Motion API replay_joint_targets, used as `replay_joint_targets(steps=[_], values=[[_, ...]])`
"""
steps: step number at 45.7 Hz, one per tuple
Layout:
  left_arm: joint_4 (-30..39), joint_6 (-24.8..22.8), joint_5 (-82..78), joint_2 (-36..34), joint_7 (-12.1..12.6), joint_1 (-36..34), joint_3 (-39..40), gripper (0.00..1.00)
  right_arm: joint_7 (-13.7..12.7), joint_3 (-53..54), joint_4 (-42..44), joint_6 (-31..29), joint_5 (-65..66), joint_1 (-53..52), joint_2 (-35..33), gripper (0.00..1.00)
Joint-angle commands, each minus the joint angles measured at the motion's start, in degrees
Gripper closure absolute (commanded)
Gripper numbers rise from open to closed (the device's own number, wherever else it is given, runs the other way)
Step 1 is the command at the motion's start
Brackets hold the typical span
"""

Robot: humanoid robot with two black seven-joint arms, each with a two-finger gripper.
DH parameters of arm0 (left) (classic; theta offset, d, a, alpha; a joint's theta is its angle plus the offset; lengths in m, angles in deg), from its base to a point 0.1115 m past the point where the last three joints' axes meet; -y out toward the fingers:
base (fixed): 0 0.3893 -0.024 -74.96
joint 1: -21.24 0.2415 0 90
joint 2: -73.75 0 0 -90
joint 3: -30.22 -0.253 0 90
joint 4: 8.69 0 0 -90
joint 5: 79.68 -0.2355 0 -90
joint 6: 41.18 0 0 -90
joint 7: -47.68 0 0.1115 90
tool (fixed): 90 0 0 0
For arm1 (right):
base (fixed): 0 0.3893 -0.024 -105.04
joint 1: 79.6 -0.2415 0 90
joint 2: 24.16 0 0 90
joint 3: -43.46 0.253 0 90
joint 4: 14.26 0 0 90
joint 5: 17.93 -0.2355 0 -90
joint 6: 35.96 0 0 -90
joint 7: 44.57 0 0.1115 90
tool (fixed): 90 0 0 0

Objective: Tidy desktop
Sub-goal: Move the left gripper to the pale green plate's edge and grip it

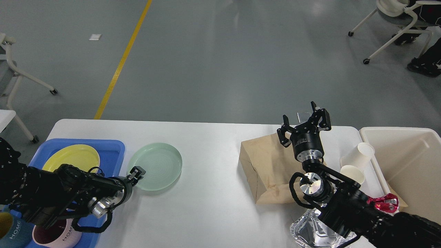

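Observation:
The white desktop fills the lower half of the head view. On its left part lies a pale green plate. My left gripper sits at that plate's near-left rim, small and dark, and its fingers cannot be told apart. A brown paper bag lies flat on the right part. My right gripper hangs open over the bag's far edge with nothing between its fingers.
A blue tray at the left holds a yellow plate, a pink mug and a blue mug. Two paper cups lean by a cream bin. A clear foil bag and a red wrapper lie near my right arm.

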Motion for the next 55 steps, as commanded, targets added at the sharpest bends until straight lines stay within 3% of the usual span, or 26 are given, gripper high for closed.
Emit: replay_joint_targets(steps=[1, 6, 13, 20, 55], values=[[-0.52, -0.05, 0.02, 0.35, -0.07, 0.1, 0.0, 0.3, 0.0, 0.0, 0.0, 0.0, 0.0, 0.0, 0.0, 0.0], [-0.52, -0.05, -0.07, 0.61, -0.16, 0.1, 0.44, 0.37, 0.0, 0.0, 0.0, 0.0, 0.0, 0.0, 0.0, 0.0], [-0.6, -0.05, -0.42, 1.49, -0.07, 0.89, 0.96, 0.59, 0.0, 0.0, 0.0, 0.0, 0.0, 0.0, 0.0, 0.0], [-0.69, -0.05, -0.51, 1.67, -0.25, 0.98, 0.96, 0.69, 0.09, 0.0, 0.0, 0.0, 0.0, 0.0, 0.0, 0.0], [-0.78, -0.66, -0.51, 1.84, -0.34, 1.6, 0.88, 0.99, 0.0, 0.0, 0.0, 0.0, 0.0, 0.0, 0.0, 0.0]])
